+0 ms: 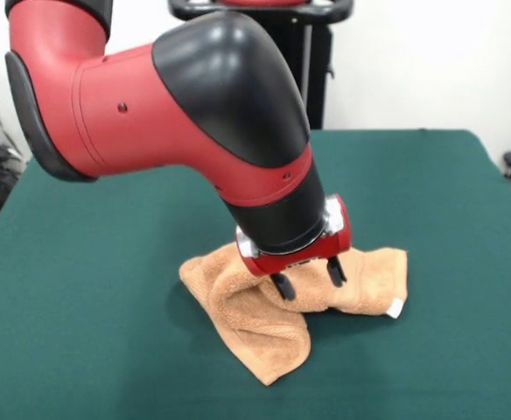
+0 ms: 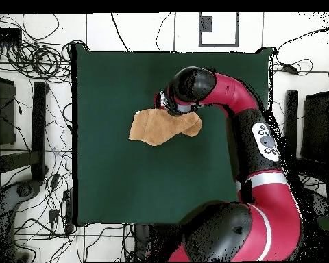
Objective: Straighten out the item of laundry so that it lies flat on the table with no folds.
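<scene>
Over the green table (image 1: 430, 184): the red-and-black Sawyer arm (image 1: 177, 105) leaned low across the cloth-covered top, its gripper (image 1: 309, 279) hovering above the rumpled towel (image 1: 255, 324)
Towel's place: the orange-tan terry towel lay near the table's middle in the front view; from overhead (image 2: 157, 128) it sat in the upper half of the green top, well clear of every edge
Towel's shape: it was not flat; a fold ran through it, one lobe reaching toward the camera in the front view, a flatter flap with a small white tag (image 1: 396, 308) spreading to picture right
Jaws: the two dark fingers (image 1: 335, 271) stood parted, tips above the cloth's upper ridge; nothing appeared pinched between them, so the grip read as released
Key relation: the towel lay directly beneath and just camera-side of the jaws, its long axis running roughly across the picture from the bunched left corner to the tagged right one
Likely need: closing on the raised ridge and drawing it outward along that axis seemed the move required
</scene>
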Robot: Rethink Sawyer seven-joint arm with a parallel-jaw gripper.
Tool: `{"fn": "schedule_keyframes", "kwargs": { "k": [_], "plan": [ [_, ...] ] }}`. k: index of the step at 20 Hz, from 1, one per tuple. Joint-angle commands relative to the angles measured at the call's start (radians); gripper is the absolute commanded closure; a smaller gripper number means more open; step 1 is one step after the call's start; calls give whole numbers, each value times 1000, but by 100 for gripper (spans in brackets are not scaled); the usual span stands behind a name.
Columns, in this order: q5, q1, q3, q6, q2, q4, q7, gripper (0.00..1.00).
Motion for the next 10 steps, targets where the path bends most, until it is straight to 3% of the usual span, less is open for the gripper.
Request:
{"fn": "schedule_keyframes", "kwargs": {
  "k": [1, 10],
  "plan": [
    [-51, 7, 102, -1, 33, 5, -297, 0],
    [-72, 0, 113, -40, 39, 14, -284, 0]
  ]
}}
